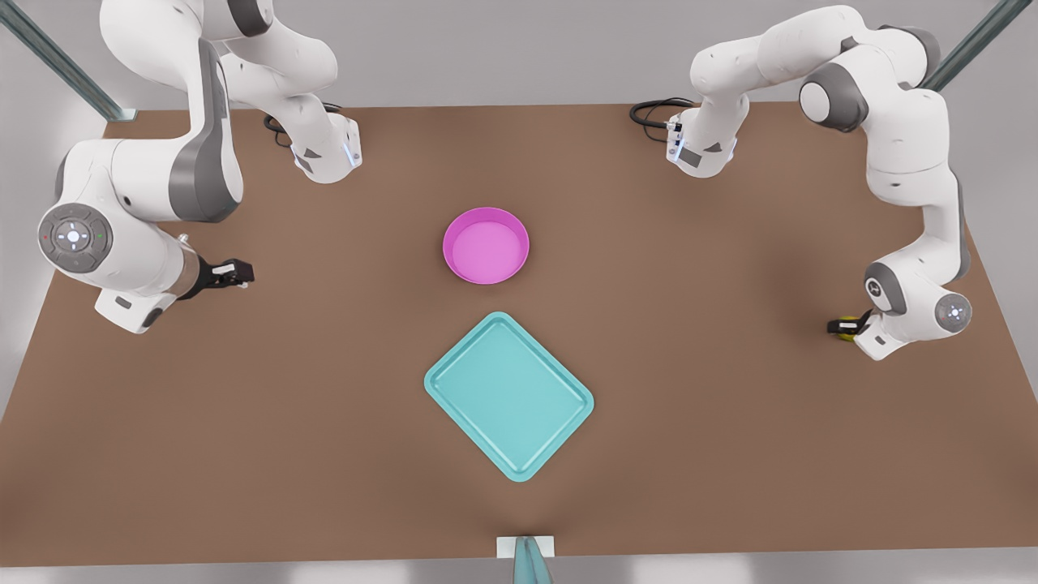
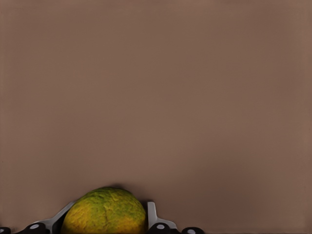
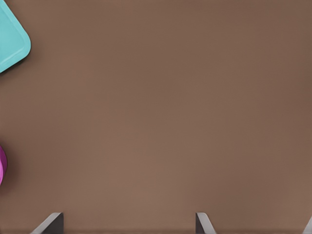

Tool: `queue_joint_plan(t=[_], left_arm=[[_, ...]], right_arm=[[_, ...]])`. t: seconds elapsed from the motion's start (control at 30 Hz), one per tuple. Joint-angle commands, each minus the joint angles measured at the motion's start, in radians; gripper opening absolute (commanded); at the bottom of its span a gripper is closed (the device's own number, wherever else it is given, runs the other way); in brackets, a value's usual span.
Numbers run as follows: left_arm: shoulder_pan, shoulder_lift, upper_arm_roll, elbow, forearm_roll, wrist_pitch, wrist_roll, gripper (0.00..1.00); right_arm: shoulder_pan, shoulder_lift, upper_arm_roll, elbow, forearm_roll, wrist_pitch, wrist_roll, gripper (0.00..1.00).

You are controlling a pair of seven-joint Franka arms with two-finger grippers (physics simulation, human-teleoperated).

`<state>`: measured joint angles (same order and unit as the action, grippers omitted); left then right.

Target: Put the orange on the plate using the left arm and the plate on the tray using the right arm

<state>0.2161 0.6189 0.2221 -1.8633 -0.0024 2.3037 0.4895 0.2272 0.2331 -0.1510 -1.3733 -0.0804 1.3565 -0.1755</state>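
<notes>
The yellow-green mottled orange point(image 2: 104, 212) sits between the fingers of my left gripper point(image 2: 105, 217), which is shut on it. In the front view this gripper point(image 1: 843, 327) is low over the table at the front view's far right, the orange point(image 1: 848, 328) showing as a yellow spot in it. The magenta plate point(image 1: 486, 245) stands at the table's centre with nothing in it. The teal tray point(image 1: 509, 396) lies turned diamond-wise just in front of the plate. My right gripper point(image 1: 235, 273) hangs open at the front view's left, well away from the plate.
The right wrist view shows a tray corner point(image 3: 9, 39), a sliver of the plate point(image 3: 2, 165) and bare brown table ahead of the open right gripper point(image 3: 127, 222). The arm bases stand at the table's back edge. A small teal-and-white fixture point(image 1: 525, 551) sits at the front edge.
</notes>
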Motion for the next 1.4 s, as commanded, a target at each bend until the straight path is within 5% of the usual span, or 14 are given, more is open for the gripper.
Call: queue_joint_plan(t=[0.0, 0.13, 0.37, 0.6, 0.7, 0.93, 0.97, 1.0, 1.07, 1.17, 1.3, 1.37], left_arm=[[-0.009, -0.044, -0.023, 0.000, -0.011, -0.102, -0.063, 0.59], [-0.152, -0.153, -0.090, 0.001, -0.022, -0.240, -0.250, 0.59], [-0.796, -0.150, -0.096, 0.122, -0.037, -0.405, -0.868, 0.59], [-0.828, 0.002, -0.464, 0.334, -0.037, -0.537, -1.361, 0.59], [-0.919, 0.128, -0.483, 0.510, -0.036, -0.537, -1.480, 0.60], [-0.981, 0.203, -0.484, 0.567, -0.082, -0.523, -1.534, 0.61], [-0.992, 0.228, -0.484, 0.590, -0.082, -0.520, -1.543, 0.63], [-0.998, 0.236, -0.484, 0.598, -0.082, -0.506, -1.553, 0.97], [-0.998, 0.233, -0.484, 0.596, -0.077, -0.503, -1.553, 1.00], [-0.905, 0.062, -0.360, 0.596, -0.142, -0.688, -1.453, 1.00], [-0.831, -0.304, 0.169, 0.599, -0.185, -1.061, -0.961, 1.00], [-0.831, -0.317, 0.270, 0.661, -0.186, -1.130, -0.744, 1.00]], right_arm=[[-0.002, 0.000, -0.001, 0.000, 0.001, 0.000, -0.004, 1.00], [-0.003, 0.003, -0.001, -0.001, 0.001, 0.001, -0.007, 1.00], [-0.003, 0.008, -0.001, -0.001, 0.002, 0.003, -0.005, 1.00], [-0.003, 0.014, -0.001, -0.001, 0.002, 0.007, -0.005, 1.00], [-0.003, 0.017, -0.001, -0.001, 0.002, 0.007, -0.005, 1.00], [-0.005, 0.022, -0.004, -0.001, 0.002, 0.007, -0.005, 1.00], [-0.006, 0.022, -0.004, -0.001, 0.002, 0.003, -0.004, 1.00], [-0.006, 0.022, -0.004, -0.001, 0.002, 0.003, -0.002, 1.00], [-0.005, 0.028, -0.004, -0.003, 0.002, -0.002, -0.002, 1.00], [-0.002, 0.034, -0.004, -0.018, 0.005, -0.004, -0.004, 1.00], [0.058, 0.103, -0.001, -0.174, 0.297, 0.068, -0.009, 1.00], [0.158, 0.172, 0.007, -0.249, 0.346, 0.235, -0.009, 1.00]])
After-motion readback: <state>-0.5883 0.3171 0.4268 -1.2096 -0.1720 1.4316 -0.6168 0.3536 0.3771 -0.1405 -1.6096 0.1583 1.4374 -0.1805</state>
